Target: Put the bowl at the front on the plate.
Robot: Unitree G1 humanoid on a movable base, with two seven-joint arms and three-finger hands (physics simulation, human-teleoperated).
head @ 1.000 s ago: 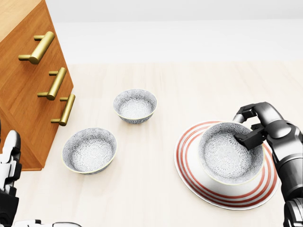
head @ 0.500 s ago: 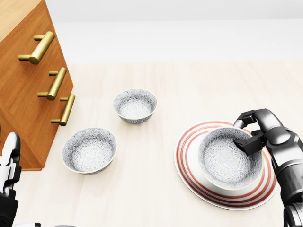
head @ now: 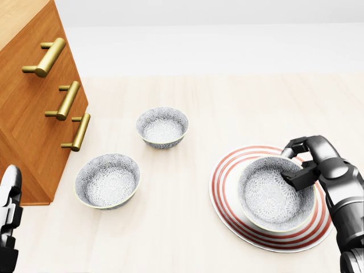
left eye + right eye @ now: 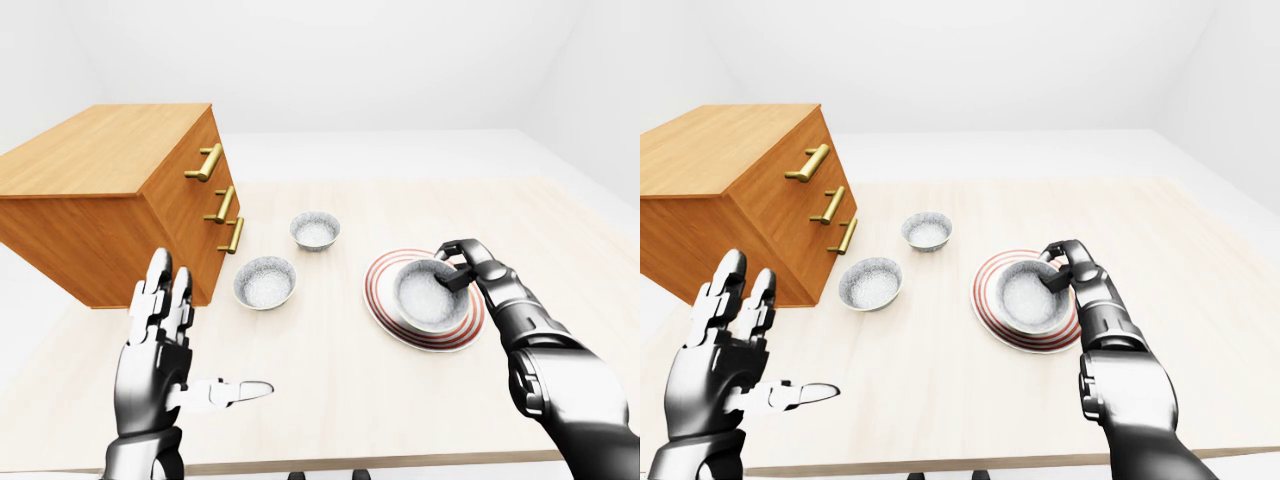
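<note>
My right hand (image 3: 292,165) clamps the rim of the bowl (image 3: 267,200) on the plate (image 3: 224,193); stiff, slick, breakable, I'd judge.

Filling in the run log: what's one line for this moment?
right hand: pinching bowl rim | bowl: on plate | left hand: open, idle

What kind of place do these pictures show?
Probably a simulated dining or kitchen setup: a pale wooden table carries patterned bowls and a red-striped plate, beside a wooden drawer chest, within blank white walls.
</note>
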